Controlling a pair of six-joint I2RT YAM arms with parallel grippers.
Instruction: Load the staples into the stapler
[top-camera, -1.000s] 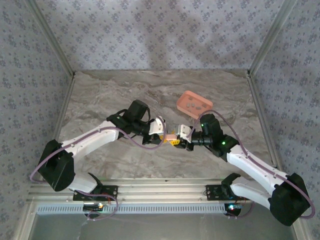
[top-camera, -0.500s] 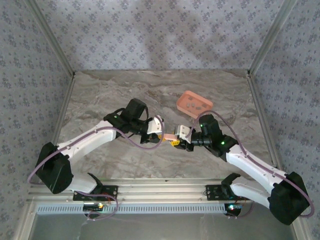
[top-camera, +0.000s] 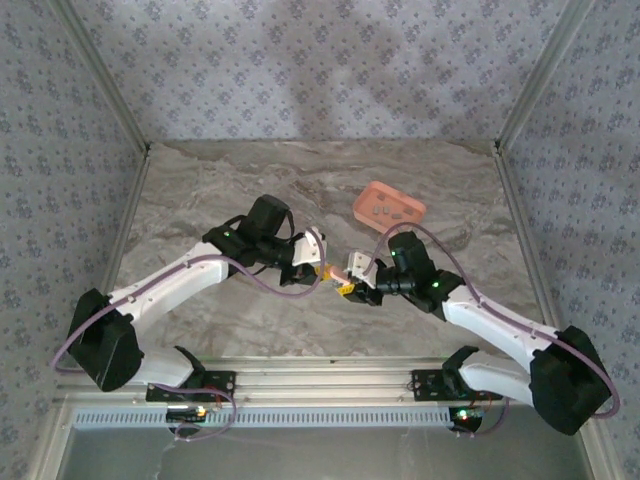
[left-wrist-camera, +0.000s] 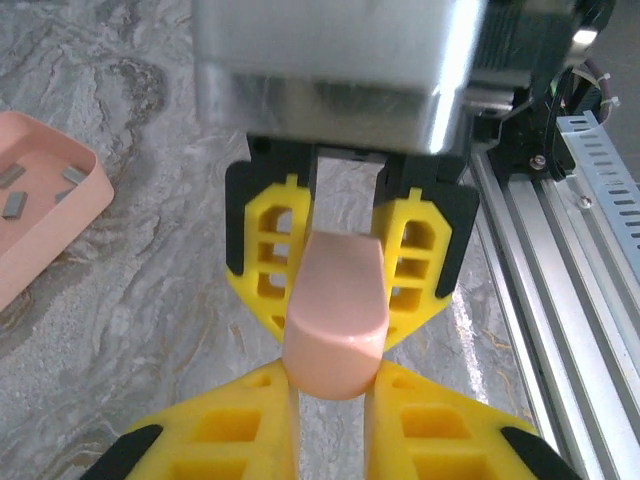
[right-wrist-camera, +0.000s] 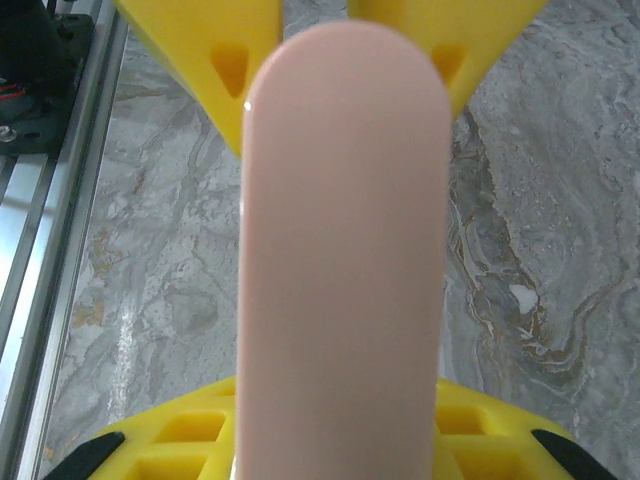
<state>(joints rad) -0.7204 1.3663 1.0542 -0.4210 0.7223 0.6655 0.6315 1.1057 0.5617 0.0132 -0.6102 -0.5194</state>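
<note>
A salmon-pink stapler (top-camera: 340, 272) hangs well above the marble table, held between both grippers. My left gripper (top-camera: 326, 270) pinches its left end; in the left wrist view the yellow fingertips (left-wrist-camera: 250, 400) press on both sides of the stapler's rounded end (left-wrist-camera: 335, 300). My right gripper (top-camera: 354, 283) is shut on the other end, and the stapler's long body (right-wrist-camera: 345, 250) runs up between its fingers (right-wrist-camera: 180, 445). The staples (top-camera: 386, 211) lie as small dark grey strips in the pink tray (top-camera: 362, 205), behind the right gripper. They also show at the left of the left wrist view, staples (left-wrist-camera: 14, 176) in the tray (left-wrist-camera: 85, 195).
An aluminium rail (left-wrist-camera: 560, 300) runs along the table's near edge, close behind both arms. Patterned walls close in the table at the back and sides. Bare marble (top-camera: 220, 190) lies left of and behind the grippers.
The right arm has shifted a little to the left and nearer. The left arm's forearm has risen slightly. The stapler stays held between both grippers at almost the same spot.
</note>
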